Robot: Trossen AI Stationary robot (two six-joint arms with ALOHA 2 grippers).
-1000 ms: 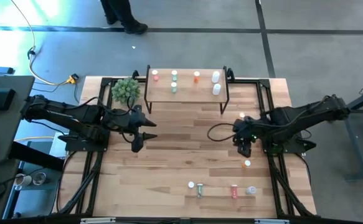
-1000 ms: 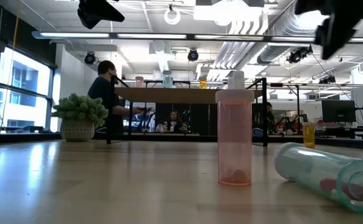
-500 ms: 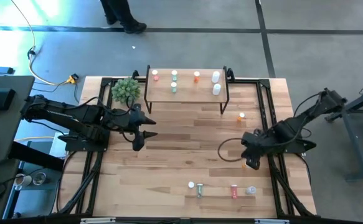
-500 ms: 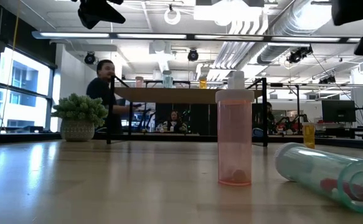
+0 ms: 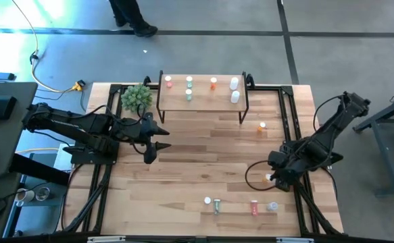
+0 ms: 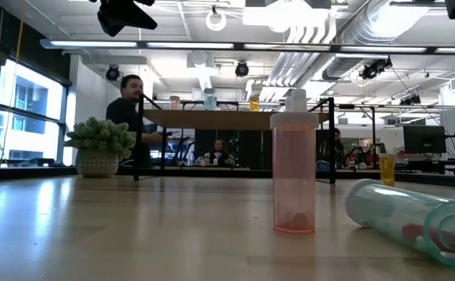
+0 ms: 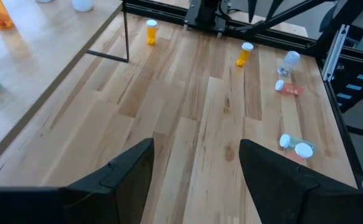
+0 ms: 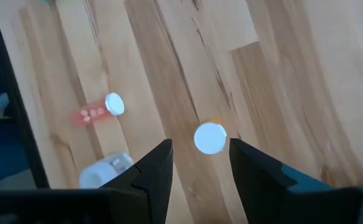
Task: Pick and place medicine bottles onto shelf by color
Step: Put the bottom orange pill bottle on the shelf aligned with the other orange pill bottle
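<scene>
While the right gripper (image 8: 200, 163) hangs directly above an upright orange bottle (image 8: 210, 138) near the table's right edge, I note its fingers are spread partway with the white cap showing in the gap between them, nothing pinched. That straight-down stance suits an upright bottle: the fingers can drop either side of the cap.

Shelf (image 5: 202, 102) stands at the far edge of the table (image 5: 183, 175), already carrying a pink, two green, an orange and two white bottles in separate columns, so I judge this orange one belongs beside the orange already up there.

Still on the table: a second orange bottle (image 5: 262, 127) standing nearer the shelf, and a front row of a green bottle (image 5: 216, 204), two pink bottles (image 5: 254, 206) and a clear bottle (image 5: 272, 206).

Left gripper (image 7: 193, 171) waits mid-table on the left, near the potted plant (image 5: 136, 98), fingers wide apart and empty, well clear of my right arm's path.

Next step, as I judge it: descend and close on the cap.
</scene>
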